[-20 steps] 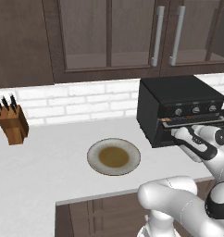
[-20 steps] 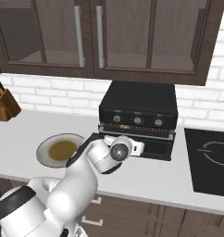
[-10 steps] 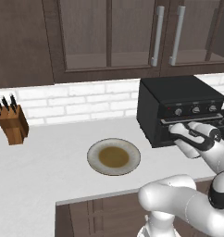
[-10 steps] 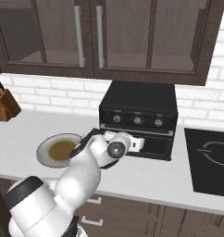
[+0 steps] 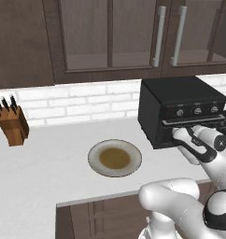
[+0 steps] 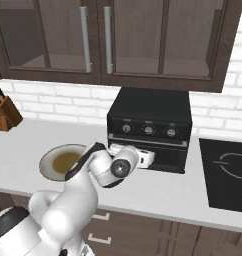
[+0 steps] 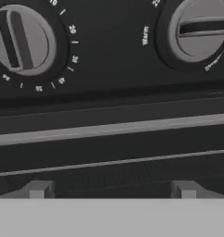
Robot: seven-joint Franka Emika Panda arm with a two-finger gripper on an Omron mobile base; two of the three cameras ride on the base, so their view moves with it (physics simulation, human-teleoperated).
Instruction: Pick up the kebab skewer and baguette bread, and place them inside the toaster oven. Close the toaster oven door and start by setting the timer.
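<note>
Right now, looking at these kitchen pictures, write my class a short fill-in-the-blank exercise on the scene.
1. The toaster oven door is ____.
2. The toaster oven has ____ silver knobs.
3. The round plate lies to the ____ of the oven.
4. The knife block stands against the ____ wall.

Missing words: closed; three; left; brick

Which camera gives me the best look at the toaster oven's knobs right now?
The hand view: two knobs fill it close up, with numbered marks readable around the left one. The right base view shows all three as small silver dots above the toaster oven door. The left base view shows them small and at an angle.
</note>
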